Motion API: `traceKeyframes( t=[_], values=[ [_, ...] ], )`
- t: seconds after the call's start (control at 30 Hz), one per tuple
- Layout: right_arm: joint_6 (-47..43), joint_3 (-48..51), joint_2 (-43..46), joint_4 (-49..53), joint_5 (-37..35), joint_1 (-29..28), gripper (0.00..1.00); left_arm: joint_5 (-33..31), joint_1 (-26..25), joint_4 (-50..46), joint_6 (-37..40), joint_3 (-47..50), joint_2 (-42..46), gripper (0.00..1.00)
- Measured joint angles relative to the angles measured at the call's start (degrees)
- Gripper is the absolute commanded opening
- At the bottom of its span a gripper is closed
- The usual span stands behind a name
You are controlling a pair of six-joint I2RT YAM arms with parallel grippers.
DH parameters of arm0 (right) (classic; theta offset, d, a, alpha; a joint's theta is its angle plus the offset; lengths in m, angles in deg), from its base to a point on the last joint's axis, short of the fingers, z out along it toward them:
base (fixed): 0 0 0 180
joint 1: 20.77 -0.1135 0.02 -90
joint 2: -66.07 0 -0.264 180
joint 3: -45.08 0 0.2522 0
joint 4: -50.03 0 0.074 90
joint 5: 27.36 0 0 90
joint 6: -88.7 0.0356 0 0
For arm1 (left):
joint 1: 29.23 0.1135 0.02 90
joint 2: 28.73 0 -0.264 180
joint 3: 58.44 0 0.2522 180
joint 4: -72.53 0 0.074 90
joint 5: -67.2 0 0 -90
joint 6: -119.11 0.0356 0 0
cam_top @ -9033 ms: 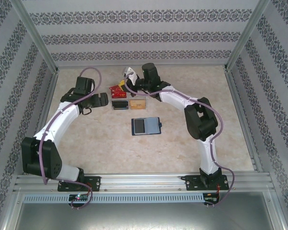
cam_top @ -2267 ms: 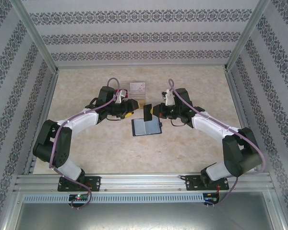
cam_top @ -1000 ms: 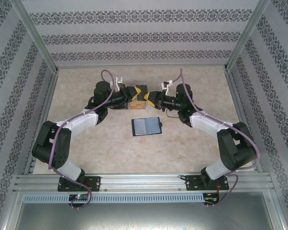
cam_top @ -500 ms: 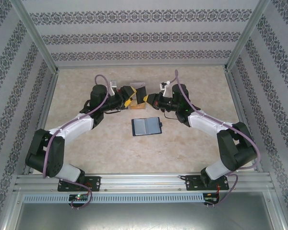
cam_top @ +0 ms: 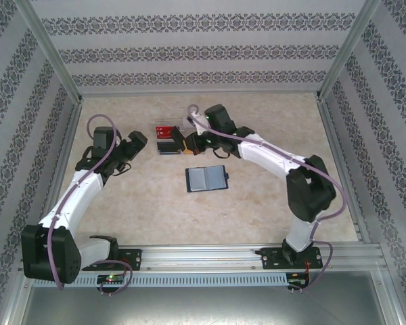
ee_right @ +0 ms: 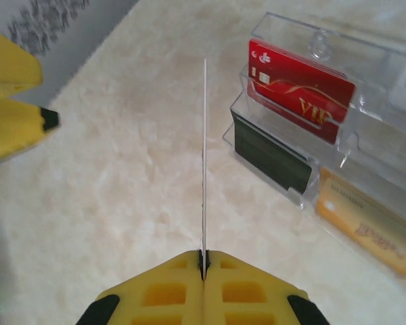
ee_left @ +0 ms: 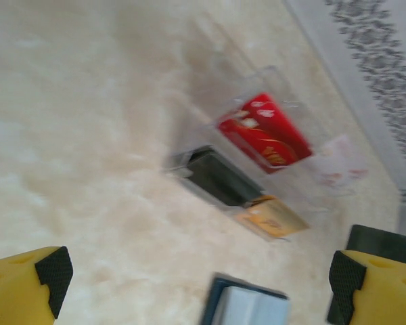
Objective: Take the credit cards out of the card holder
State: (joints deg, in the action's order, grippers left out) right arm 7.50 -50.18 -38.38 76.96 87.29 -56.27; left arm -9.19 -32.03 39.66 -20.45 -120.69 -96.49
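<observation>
A card (ee_right: 204, 156), edge-on, is clamped in the right gripper (ee_right: 204, 256), with the open card holder (cam_top: 206, 178) laid just nearer; the left gripper (cam_top: 137, 140) is spread, well left.

The top camera looks down from behind my bases on the whole counter (cam_top: 257, 203); both wrist cameras ride near it, facing the clear rack (ee_right: 291, 30).

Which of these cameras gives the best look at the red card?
The right wrist view: the red card is close and sharp in its clear stand, gold VIP lettering readable. The left wrist view shows it blurred and farther off; the top view shows it as a small red patch.
</observation>
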Motion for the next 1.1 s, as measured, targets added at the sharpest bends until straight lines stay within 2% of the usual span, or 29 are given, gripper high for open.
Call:
traceKeyframes(
  t=[0.23,0.43,0.7,1.1],
  values=[
    [-18.9,-12.1,-11.3,8.5,-1.0,-1.0,0.00,-0.7,2.8,-7.2,4.8,0.0,0.6,0.99],
    [-29.5,-21.6,-19.8,13.6,0.4,-1.0,0.00,0.0,3.8,-8.8,6.7,0.0,0.0,0.99],
    [-40.0,-33.7,-26.1,20.9,1.5,-0.6,0.00,1.8,4.1,-8.8,7.4,0.7,-2.5,0.99],
    [-49.5,-36.9,-29.8,23.9,2.4,0.4,0.00,3.9,4.4,-8.8,7.6,0.7,-5.0,0.99]
  ],
)
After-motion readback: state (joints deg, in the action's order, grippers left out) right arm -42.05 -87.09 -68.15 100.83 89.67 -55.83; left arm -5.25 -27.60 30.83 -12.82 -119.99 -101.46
